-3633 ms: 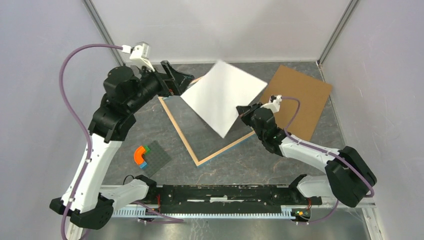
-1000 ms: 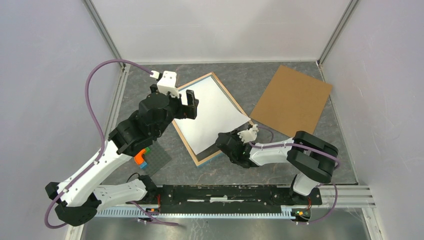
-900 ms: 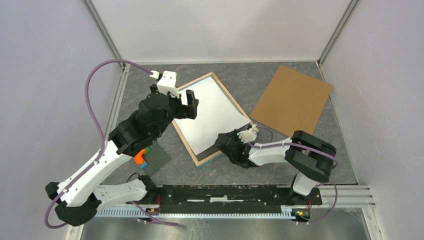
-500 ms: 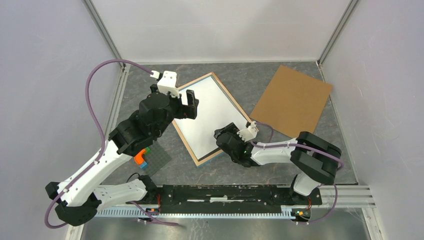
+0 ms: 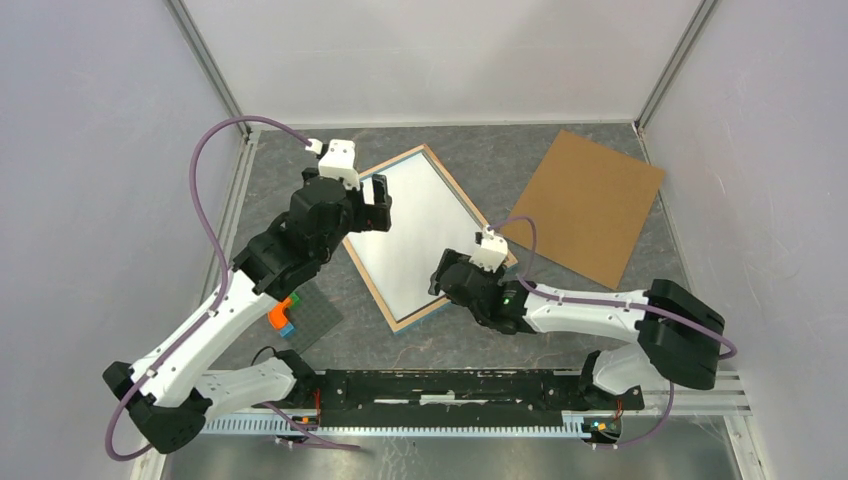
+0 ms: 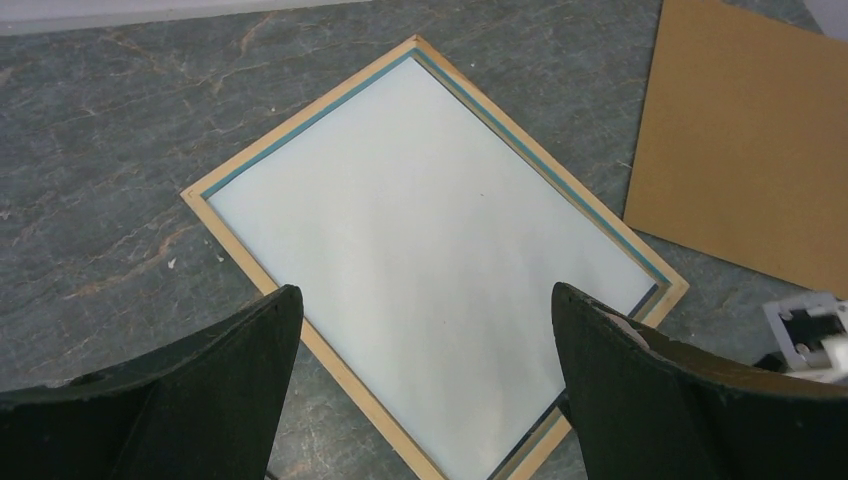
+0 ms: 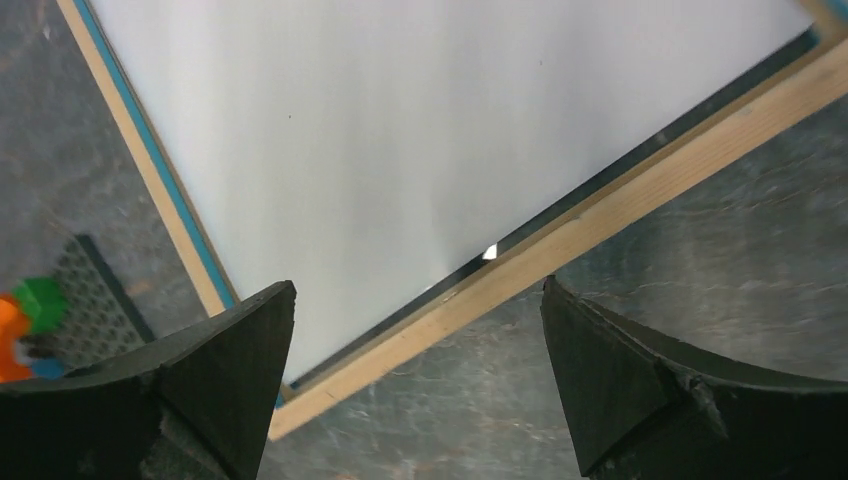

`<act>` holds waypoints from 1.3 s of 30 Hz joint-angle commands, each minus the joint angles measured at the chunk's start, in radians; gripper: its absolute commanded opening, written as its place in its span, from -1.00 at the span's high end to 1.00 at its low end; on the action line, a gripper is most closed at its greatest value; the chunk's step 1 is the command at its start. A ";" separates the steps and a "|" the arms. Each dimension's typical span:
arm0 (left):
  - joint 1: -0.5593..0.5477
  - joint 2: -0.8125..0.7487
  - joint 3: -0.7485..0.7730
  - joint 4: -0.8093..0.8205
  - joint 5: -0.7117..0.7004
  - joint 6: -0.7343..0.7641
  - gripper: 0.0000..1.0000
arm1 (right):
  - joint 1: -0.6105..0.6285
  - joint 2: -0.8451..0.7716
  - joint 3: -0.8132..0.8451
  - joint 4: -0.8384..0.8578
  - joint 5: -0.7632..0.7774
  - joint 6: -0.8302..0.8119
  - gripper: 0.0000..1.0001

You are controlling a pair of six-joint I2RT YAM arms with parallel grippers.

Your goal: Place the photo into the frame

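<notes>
- Right gripper (image 7: 416, 300): the jaws stand wide apart with nothing pinched between them. In the wrist view the gap between them looks down on the near edge of the photo (image 7: 400, 130) and on the wooden rail of the frame (image 7: 600, 222) just beside it.
- Left gripper (image 6: 426, 300): its jaws are also spread wide and hold nothing. They hang over the photo's left part, and most of the sheet shows between the two fingers.
- The photo lies flat inside the frame with its plain white back up (the printed side does not show). A thin blue-green strip borders it along two sides. Along the rail near the right gripper, a narrow dark gap separates the paper from the wood.
- From above, the frame sits turned like a diamond on the grey marbled table (image 5: 480, 340), with the left gripper (image 5: 375, 200) at its left edge and the right gripper (image 5: 445, 275) at its near right edge.
- A brown cardboard sheet (image 5: 585, 205) lies flat to the right of the frame, close to the frame's right corner.
- A grey toy baseplate (image 5: 312, 318) with orange, green and blue bricks rests left of the frame's near corner, partly under the left arm.
</notes>
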 commanded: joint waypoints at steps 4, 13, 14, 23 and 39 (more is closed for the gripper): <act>0.094 0.015 -0.033 0.094 0.056 -0.015 -1.00 | -0.032 -0.166 0.053 -0.255 0.153 -0.528 -0.96; 0.155 0.209 -0.027 0.172 0.281 -0.194 -1.00 | -0.455 -0.264 -0.052 -0.069 -0.131 -0.971 -0.96; 0.160 0.253 -0.013 0.188 0.348 -0.222 -1.00 | -0.503 -0.249 -0.038 -0.067 -0.166 -0.993 -0.96; 0.123 0.730 0.257 0.310 0.697 -0.361 -1.00 | -0.909 -0.185 -0.063 0.052 -0.522 -0.976 -0.96; 0.021 1.341 0.964 0.073 0.553 -0.267 -1.00 | -1.345 -0.212 -0.239 0.193 -0.622 -0.919 -0.96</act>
